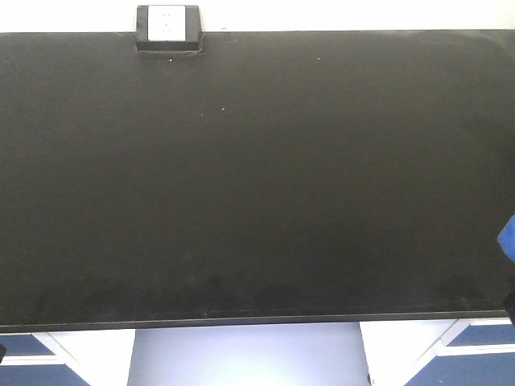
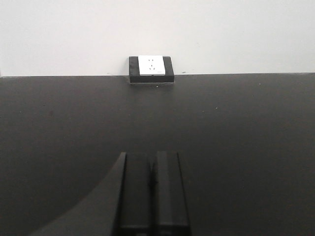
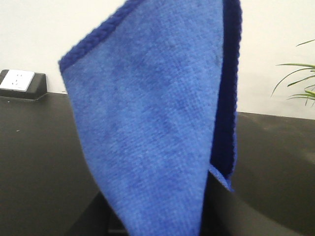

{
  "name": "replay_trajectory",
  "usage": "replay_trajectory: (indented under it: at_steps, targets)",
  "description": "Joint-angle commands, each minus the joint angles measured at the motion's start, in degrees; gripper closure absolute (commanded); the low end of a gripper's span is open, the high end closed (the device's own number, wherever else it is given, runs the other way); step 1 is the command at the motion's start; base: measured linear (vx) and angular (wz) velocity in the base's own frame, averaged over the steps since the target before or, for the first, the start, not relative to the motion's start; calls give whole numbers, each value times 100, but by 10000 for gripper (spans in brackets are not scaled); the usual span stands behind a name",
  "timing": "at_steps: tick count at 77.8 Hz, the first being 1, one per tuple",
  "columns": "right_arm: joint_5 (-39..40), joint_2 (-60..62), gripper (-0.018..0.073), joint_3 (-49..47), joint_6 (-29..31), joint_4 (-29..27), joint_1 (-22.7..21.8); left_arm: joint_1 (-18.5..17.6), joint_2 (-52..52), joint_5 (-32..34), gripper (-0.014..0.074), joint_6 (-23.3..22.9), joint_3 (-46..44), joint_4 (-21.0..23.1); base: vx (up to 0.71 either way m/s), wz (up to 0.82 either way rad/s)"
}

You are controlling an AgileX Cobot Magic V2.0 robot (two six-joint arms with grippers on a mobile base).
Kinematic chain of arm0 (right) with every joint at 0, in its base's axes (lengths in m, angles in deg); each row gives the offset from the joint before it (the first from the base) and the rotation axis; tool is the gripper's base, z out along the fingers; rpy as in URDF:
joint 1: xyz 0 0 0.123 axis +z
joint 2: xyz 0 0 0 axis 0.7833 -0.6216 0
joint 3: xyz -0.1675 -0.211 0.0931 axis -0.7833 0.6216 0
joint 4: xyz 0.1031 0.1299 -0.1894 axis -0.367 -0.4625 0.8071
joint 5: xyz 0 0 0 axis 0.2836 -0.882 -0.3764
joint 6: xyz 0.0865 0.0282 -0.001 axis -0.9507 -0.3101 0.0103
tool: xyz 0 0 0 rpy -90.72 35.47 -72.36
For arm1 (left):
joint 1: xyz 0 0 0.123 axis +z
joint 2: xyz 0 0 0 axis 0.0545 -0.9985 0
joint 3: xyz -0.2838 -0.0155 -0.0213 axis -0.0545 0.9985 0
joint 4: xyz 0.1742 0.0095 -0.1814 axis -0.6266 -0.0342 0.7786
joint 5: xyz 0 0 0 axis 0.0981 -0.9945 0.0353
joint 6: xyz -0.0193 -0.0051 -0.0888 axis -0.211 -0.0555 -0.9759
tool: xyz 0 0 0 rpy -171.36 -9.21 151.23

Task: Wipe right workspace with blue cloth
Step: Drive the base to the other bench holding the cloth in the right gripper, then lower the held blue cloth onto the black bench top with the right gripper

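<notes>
The blue cloth (image 3: 157,123) fills the middle of the right wrist view, folded and standing up out of my right gripper (image 3: 162,228), which is shut on its lower end; the fingers are mostly hidden behind it. In the front view only a corner of the blue cloth (image 1: 507,235) shows at the right edge, above the black table (image 1: 257,193). My left gripper (image 2: 153,169) is shut and empty, its two black fingers pressed together well above the table, pointing at the back wall.
A white power socket in a black box (image 1: 167,29) sits at the table's back edge, left of centre; it also shows in the left wrist view (image 2: 151,68) and the right wrist view (image 3: 22,82). Green plant leaves (image 3: 300,81) show at the far right.
</notes>
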Motion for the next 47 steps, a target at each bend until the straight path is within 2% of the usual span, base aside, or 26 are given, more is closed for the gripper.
replay_trajectory:
  at_steps: [1, 15, 24, 40, 47]
  targets:
    - [544, -73, 559, -167, 21, 21, -4, 3, 53, 480, 603, 3, -142, 23, 0, 0]
    - [579, -73, 559, -167, 15, 21, -3, 3, 53, 480, 603, 3, -142, 23, 0, 0]
    - [979, -73, 559, -167, -47, -19, -3, 3, 53, 480, 603, 3, -142, 23, 0, 0]
    - [1656, -73, 559, -206, -799, -555, -3, 3, 53, 480, 603, 3, -142, 23, 0, 0]
    - [1206, -126, 559, -557, -814, -543, -3, 3, 53, 480, 603, 3, -142, 23, 0, 0]
